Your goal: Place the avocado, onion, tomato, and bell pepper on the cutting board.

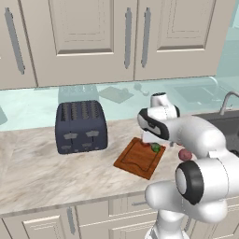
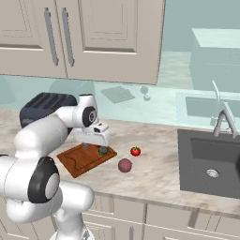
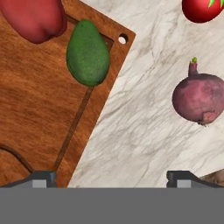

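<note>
Two on the board, two waiting on the counter

Your gripper (image 3: 109,177) is hanging wide open and empty; avocado (image 3: 87,52) and pepper (image 3: 35,17) are lying upper left on the board (image 3: 39,113), so reaching for the onion (image 3: 199,98) at right or tomato (image 3: 203,9) won't disturb them.

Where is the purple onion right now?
The onion sits on the counter, off the cutting board, just in front of the tomato, between board and sink.

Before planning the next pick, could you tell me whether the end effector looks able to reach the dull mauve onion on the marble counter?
Probably yes: the open end effector hovers near the dull mauve onion, which sits alone on bare counter.
</note>
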Tool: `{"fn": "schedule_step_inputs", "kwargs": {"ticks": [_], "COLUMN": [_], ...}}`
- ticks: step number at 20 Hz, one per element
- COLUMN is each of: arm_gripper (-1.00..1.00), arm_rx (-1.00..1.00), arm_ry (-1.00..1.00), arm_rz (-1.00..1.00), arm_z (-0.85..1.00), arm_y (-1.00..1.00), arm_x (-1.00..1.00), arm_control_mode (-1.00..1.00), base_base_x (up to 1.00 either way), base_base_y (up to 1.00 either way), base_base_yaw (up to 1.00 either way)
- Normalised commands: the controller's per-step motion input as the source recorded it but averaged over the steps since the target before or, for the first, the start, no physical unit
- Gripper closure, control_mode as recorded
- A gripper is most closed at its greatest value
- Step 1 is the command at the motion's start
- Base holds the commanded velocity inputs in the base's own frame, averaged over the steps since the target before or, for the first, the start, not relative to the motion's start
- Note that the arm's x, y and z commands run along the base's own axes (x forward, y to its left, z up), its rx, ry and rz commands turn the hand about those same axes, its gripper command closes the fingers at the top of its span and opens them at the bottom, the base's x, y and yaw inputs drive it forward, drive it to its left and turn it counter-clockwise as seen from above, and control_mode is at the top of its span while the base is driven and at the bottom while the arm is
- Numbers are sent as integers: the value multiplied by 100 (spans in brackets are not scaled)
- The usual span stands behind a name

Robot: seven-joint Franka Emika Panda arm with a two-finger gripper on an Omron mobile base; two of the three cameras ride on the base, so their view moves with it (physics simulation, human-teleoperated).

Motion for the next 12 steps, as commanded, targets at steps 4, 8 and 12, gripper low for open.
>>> {"fn": "schedule_step_inputs", "kwargs": {"ticks": [4, 8, 12], "arm_gripper": [-100, -100, -100], "arm_rx": [0, 0, -1], "arm_ry": [0, 0, -1], "arm_rz": [0, 0, 0], "arm_z": [0, 1, 0], "arm_y": [-38, -32, -39], "arm_x": [-4, 0, 0], "arm_control_mode": [-100, -100, -100], "base_base_x": [0, 0, 0], "base_base_y": [0, 0, 0], "base_base_yaw": [0, 0, 0]}}
